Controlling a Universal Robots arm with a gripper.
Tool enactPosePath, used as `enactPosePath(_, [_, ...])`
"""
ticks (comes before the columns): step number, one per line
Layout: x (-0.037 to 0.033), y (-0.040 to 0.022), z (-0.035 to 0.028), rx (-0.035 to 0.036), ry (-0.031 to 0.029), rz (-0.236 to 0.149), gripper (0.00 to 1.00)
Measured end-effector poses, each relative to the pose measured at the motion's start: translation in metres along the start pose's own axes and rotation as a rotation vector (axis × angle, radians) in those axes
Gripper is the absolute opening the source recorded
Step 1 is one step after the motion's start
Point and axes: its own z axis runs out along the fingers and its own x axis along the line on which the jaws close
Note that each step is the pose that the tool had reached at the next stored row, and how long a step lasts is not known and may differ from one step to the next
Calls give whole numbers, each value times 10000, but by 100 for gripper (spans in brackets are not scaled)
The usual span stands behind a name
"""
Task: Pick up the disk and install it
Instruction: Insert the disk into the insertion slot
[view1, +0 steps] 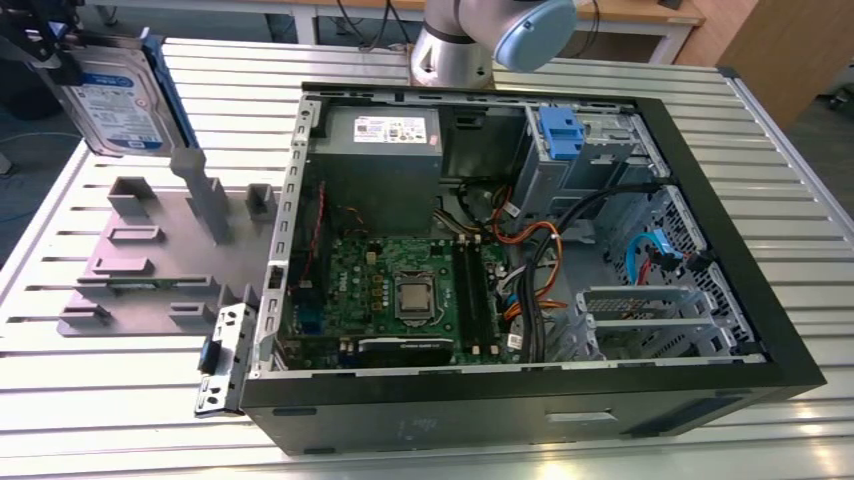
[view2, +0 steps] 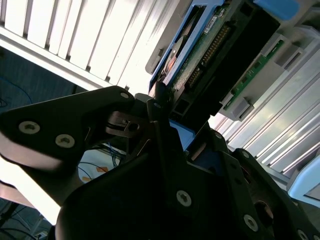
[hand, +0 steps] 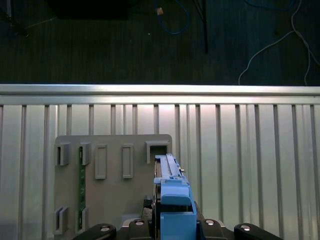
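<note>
The disk, silver-grey with a white-and-blue label and blue rails, hangs upright in the air at the exterior view's far left, above the grey plastic stand. My gripper is shut on its upper end. In the first wrist view the disk shows edge-on with its blue carrier, between the black fingers, over the stand. In the second wrist view the disk's green circuit board side runs out from the dark gripper.
An open computer case lies on the slatted metal table, to the exterior view's right of the stand. Inside are a power-supply box, a motherboard, cables and a drive bay with a blue carrier. The arm's base stands behind the case.
</note>
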Motion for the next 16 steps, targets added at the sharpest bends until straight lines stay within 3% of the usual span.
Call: enactPosePath(16, [-4,2,-43,0,0,0,37])
